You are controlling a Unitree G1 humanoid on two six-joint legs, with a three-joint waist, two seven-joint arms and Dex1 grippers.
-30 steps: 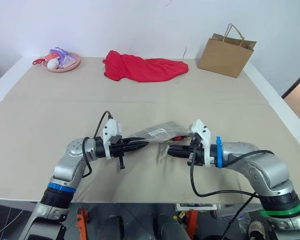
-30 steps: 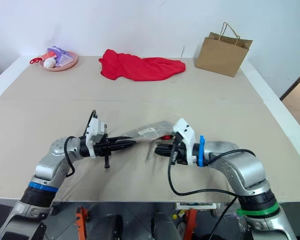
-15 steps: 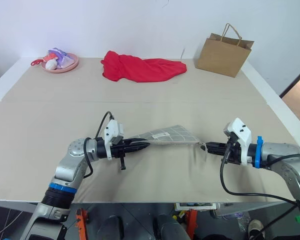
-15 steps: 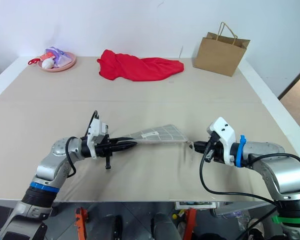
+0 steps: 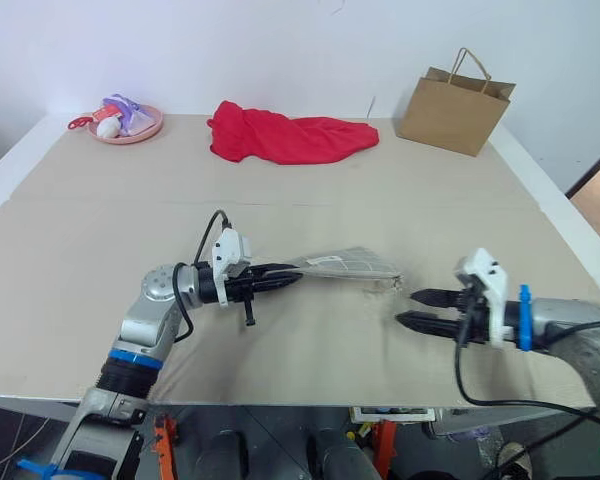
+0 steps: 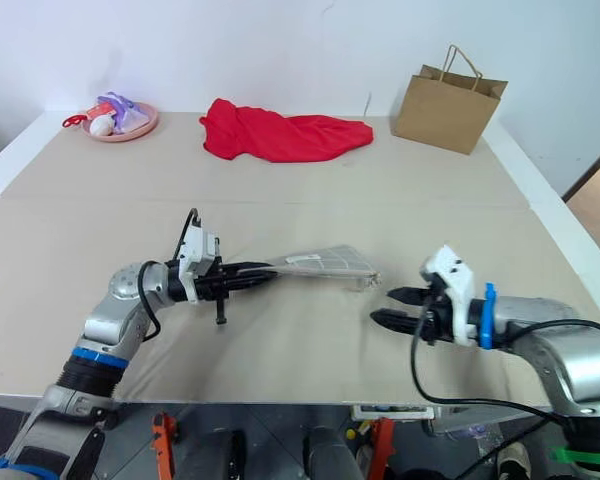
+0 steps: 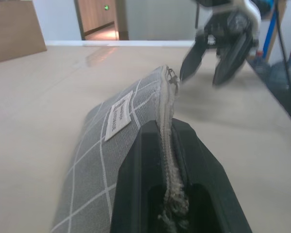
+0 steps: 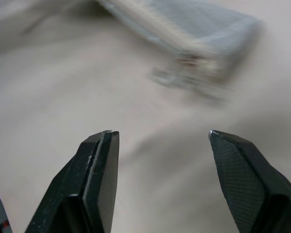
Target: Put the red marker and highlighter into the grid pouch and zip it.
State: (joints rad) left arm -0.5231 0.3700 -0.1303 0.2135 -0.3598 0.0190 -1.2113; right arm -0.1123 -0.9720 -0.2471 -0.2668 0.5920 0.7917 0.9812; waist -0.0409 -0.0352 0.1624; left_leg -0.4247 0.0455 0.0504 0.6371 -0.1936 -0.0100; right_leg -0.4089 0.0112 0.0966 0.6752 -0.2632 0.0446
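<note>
Your left gripper (image 5: 292, 277) fingers pinch the pouch (image 5: 348, 266) by its 9 o'clock end, above mid-counter (image 5: 280, 180); right gripper (image 5: 408, 307) fingers stand wide, empty, at its 4 o'clock. It's soft, light and saggy: grip the zipper seam. The left wrist view shows the zipper (image 7: 169, 127) closed to its far end.

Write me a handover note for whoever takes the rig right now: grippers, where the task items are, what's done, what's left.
Left gripper: shut on the zipper end of the grid pouch, holding it just above the table.
Right gripper: open, holding nothing, apart from the pouch's far end, where the zipper pull sits.
Red marker and highlighter: I can't see them on the table; presumably inside the pouch, but I can't confirm that.
Done: the zipper looks closed along its length in the left wrist view.
Left: check the zip is fully shut, set the pouch down, release the left grip.
</note>
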